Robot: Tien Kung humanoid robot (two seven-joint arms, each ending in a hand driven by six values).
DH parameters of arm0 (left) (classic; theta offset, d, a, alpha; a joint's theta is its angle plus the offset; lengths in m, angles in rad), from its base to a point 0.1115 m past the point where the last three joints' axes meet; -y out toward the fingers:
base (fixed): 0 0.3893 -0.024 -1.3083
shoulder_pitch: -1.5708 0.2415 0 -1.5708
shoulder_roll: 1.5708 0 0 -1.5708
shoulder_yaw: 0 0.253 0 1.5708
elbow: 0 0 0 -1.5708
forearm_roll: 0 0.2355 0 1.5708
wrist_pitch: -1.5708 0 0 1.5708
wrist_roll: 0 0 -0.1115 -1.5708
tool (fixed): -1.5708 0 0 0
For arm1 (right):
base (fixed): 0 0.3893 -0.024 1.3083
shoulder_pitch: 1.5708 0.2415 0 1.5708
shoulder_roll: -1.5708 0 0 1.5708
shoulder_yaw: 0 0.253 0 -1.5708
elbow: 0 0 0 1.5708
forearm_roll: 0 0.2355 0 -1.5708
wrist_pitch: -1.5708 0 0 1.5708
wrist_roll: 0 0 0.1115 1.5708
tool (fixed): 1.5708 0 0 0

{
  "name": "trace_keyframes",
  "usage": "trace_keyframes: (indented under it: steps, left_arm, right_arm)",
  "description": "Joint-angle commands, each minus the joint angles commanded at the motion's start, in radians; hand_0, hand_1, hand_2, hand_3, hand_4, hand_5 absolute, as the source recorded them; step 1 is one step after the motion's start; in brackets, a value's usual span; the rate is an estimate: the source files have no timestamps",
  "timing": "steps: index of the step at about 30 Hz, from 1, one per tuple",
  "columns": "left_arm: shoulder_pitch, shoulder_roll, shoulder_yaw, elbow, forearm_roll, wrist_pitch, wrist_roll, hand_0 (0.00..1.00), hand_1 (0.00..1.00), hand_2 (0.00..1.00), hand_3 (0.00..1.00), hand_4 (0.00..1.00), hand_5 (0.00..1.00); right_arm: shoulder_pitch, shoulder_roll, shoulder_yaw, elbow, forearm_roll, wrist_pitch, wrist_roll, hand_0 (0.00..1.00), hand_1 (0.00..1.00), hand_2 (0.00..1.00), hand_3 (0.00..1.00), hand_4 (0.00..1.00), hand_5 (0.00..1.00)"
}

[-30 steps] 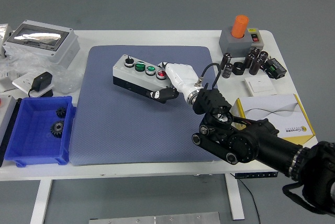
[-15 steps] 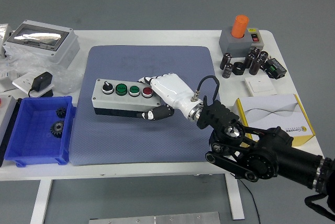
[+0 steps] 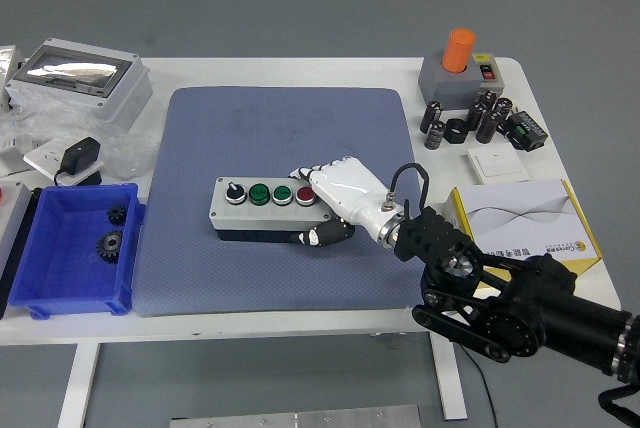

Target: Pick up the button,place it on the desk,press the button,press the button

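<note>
Head view: button box [image 3: 262, 206] now lying flat and level on the blue mat [image 3: 200, 258], near the mat's middle, its long side running left to right, selector knob at the left end, two green caps in the middle, red cap [image 3: 305, 194] at the right end. Shifted within the last second from a tilted, lifted pose at the far side of the mat, through a spot further left, down to this nearer, squared-up place. Right hand [image 3: 335, 203] wrapped on the box's right end, white fingers over the top by the red cap and thumb against the near face, so pinching the box rather than spread. Looks like the placing step about finished: box seemingly resting on the mat, grip not yet let go, pressing not yet started. Next likely to need releasing the end and bringing one fingertip down onto a cap. Left arm nowhere visible. Elsewhere on the white bench [image 3: 300, 68]: blue bin [image 3: 40, 273] with small gears at the left, orange-topped grey unit [image 3: 458, 68] far right, white booklet [image 3: 530, 210] to the right of the mat.
</note>
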Motion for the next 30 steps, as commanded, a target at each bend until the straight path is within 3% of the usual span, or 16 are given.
trace_keyframes:
  steps: [11, 23, 24, 29, 30]
  left_arm:
    - [-0.002, 0.000, -0.003, 0.000, 0.003, 0.000, -0.004, 0.674, 0.685, 0.675, 0.811, 0.757, 0.631]
    - [0.000, 0.002, -0.003, -0.001, 0.003, -0.004, -0.003, 0.674, 0.685, 0.674, 0.811, 0.756, 0.635]
    - [0.000, 0.003, -0.003, -0.001, 0.003, -0.005, -0.003, 0.673, 0.684, 0.674, 0.811, 0.755, 0.639]
    - [0.001, 0.004, -0.004, -0.002, 0.003, -0.014, 0.002, 0.673, 0.684, 0.674, 0.811, 0.755, 0.639]
    - [0.001, 0.004, -0.005, -0.002, 0.004, -0.016, 0.003, 0.674, 0.684, 0.674, 0.811, 0.753, 0.639]
  right_arm:
    - [-0.002, 0.001, -0.014, -0.005, 0.022, 0.002, 0.018, 0.043, 0.213, 0.279, 0.312, 0.154, 0.002]
    - [-0.006, -0.002, 0.018, 0.000, 0.002, 0.043, 0.014, 0.051, 0.225, 0.322, 0.338, 0.147, 0.002]
    - [-0.006, -0.002, 0.020, 0.001, -0.001, 0.046, 0.014, 0.046, 0.259, 0.511, 0.601, 0.303, 0.100]
    - [-0.005, -0.005, 0.029, 0.008, -0.018, 0.054, 0.011, 0.046, 0.259, 0.511, 0.601, 0.303, 0.100]
    - [-0.005, -0.006, 0.031, 0.009, -0.020, 0.054, 0.010, 0.036, 0.271, 0.713, 0.767, 0.643, 0.209]
